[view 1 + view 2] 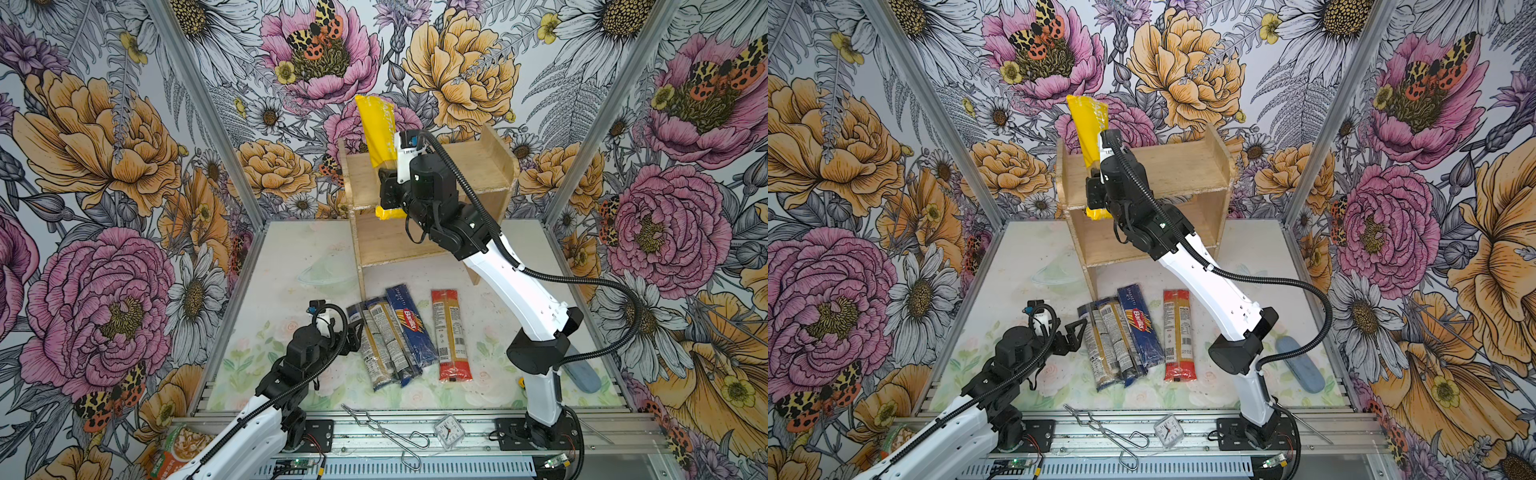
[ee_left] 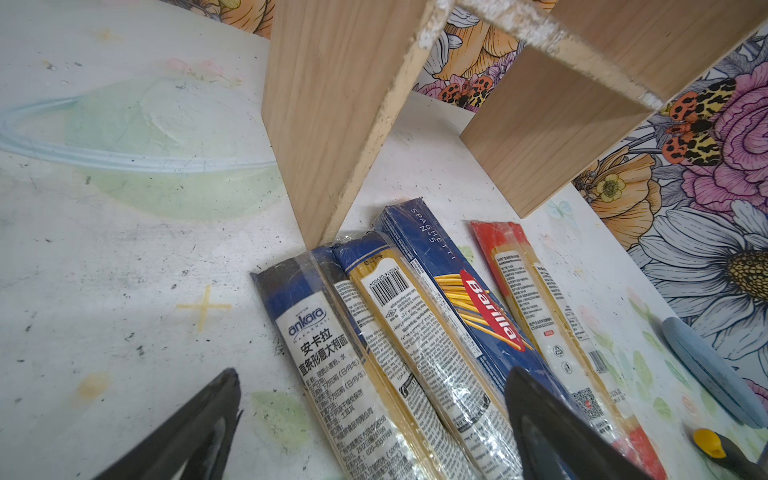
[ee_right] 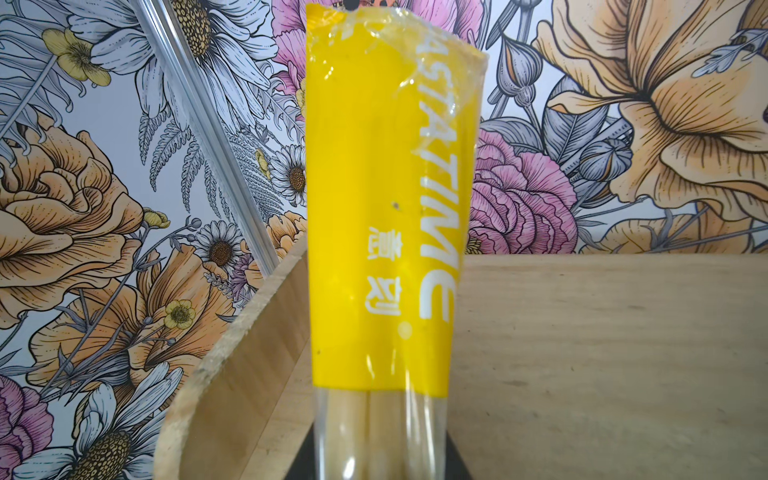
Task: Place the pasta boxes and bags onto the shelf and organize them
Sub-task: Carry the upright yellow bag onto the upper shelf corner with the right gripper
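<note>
Over the shelf [image 1: 478,166], at its top tier, the right gripper [image 1: 388,187] clamps the yellow-ended pack [image 1: 376,129], steeply tilted; placing is underway, and releasing it should follow. The left gripper [image 1: 1075,332] gapes wide beside four packs [image 1: 399,332] on the table [image 1: 291,257]

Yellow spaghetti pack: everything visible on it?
The yellow-ended pack is a long clear bag of spaghetti with yellow ends, white lettering on the upper one. The right tool is shut on its clear middle, holding it nearly upright at the left end of the shelf, lower end in front of the top board's edge. Shelf contact unclear.
</note>
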Controlling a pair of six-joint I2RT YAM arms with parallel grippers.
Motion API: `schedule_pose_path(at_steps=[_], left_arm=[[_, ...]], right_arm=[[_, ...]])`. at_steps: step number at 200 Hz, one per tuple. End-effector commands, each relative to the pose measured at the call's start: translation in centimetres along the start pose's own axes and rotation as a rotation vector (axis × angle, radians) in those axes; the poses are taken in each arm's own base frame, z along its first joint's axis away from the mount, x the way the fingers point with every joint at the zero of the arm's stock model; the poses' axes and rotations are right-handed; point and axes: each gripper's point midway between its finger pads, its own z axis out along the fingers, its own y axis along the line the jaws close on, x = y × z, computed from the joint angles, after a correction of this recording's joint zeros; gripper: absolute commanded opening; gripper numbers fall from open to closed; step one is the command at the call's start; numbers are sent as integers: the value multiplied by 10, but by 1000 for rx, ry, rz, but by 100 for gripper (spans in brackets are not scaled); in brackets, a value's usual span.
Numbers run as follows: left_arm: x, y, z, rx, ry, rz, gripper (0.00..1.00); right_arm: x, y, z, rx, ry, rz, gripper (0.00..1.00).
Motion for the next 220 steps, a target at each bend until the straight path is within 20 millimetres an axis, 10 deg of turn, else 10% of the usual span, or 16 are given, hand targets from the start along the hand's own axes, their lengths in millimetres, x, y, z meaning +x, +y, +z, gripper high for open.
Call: schedule_pose_path(at_steps=[1,220], left_arm=[[-4,-4,-1,24,-16,19,99],[-4,-4,-3,27,-23,16,99]], right_arm=[[-26,-7,4,46,-115,9,27],[-9,-11,9,67,-72,-17,45]])
